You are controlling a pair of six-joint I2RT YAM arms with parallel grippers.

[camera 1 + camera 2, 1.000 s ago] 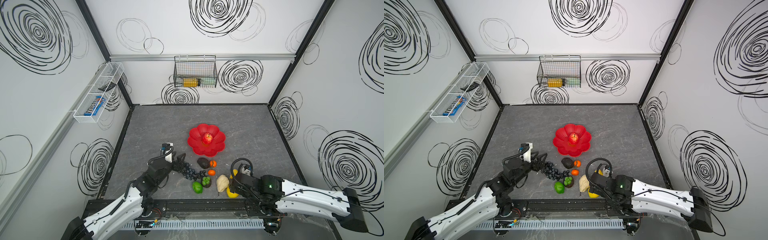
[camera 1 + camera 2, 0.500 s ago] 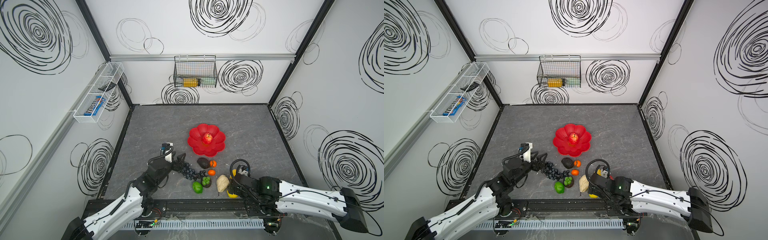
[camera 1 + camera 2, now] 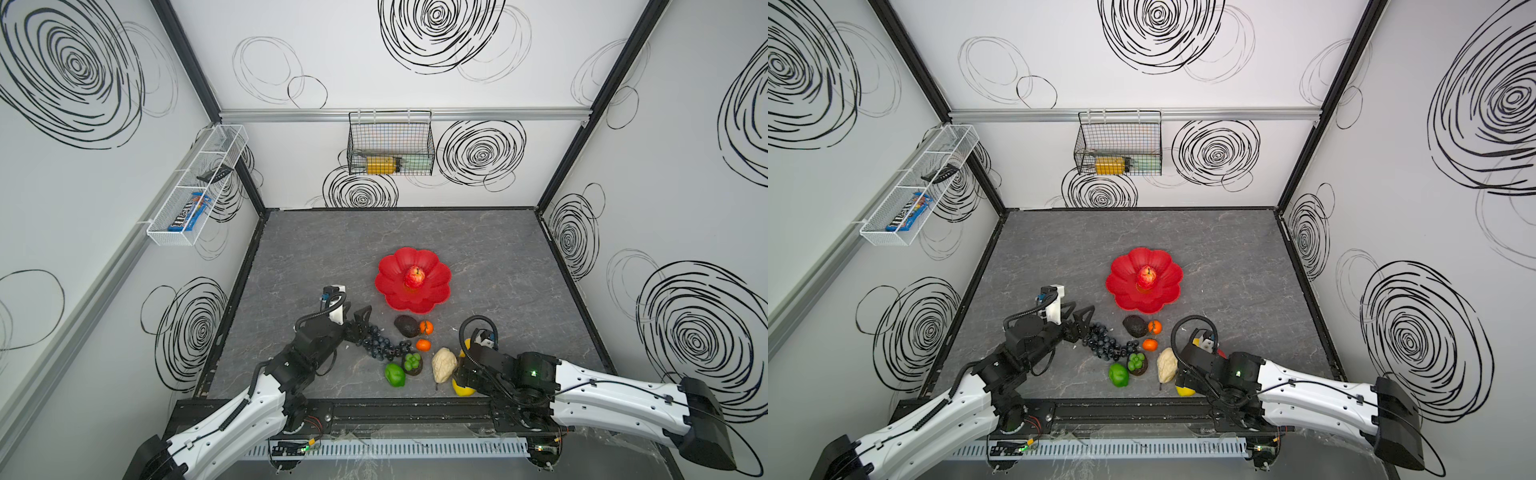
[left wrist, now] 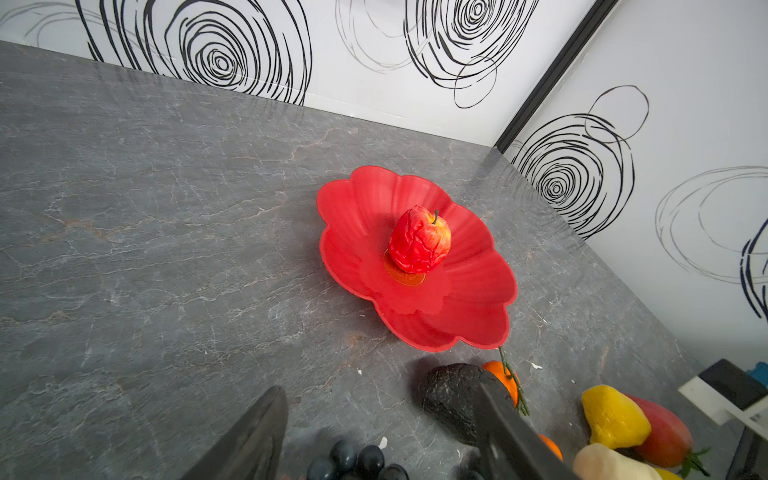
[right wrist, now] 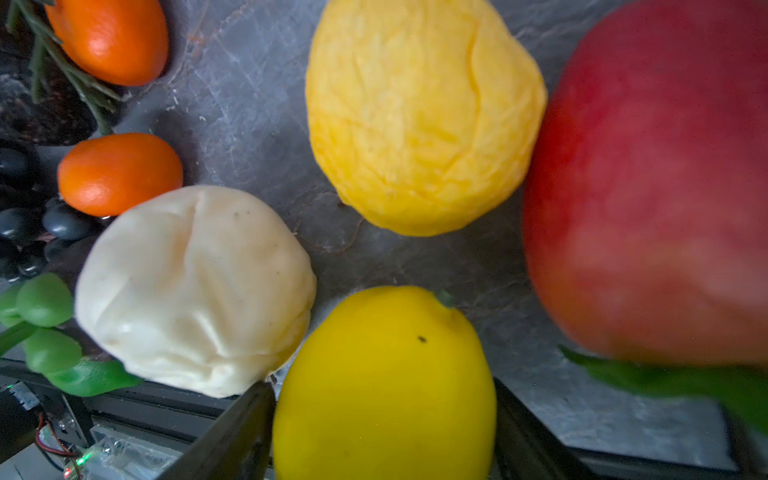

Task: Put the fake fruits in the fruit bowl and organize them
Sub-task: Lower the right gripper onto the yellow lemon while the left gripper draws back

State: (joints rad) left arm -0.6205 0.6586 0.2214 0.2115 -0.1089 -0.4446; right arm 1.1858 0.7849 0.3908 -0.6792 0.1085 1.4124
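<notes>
The fruit bowl [image 3: 388,286], a shallow glossy red dish with a scalloped petal rim, holds one fruit: a wrinkled red apple [image 3: 414,276] standing stem-up at its centre. Only the left wrist view shows the gold emblem [image 4: 406,277] under it. The rest lie outside the bowl, on its robot side: nearest, a pebbly black avocado [image 3: 406,326] just beside an orange [image 3: 426,327]; farther out, a dark grape bunch [image 3: 380,345] lying lengthwise across that side. The left gripper [image 4: 381,390] straddles the bunch's end, jaws wide apart. Farthest from the bowl, the right gripper [image 5: 380,390] flanks a smooth yellow lemon [image 5: 386,345], close against its skin on both sides; whether it clamps cannot be told. Both wrist views show a creased yellow fruit [image 5: 424,116] and a big red fruit [image 5: 656,174], which the right arm [image 3: 602,386] mostly hides in both top views.
</notes>
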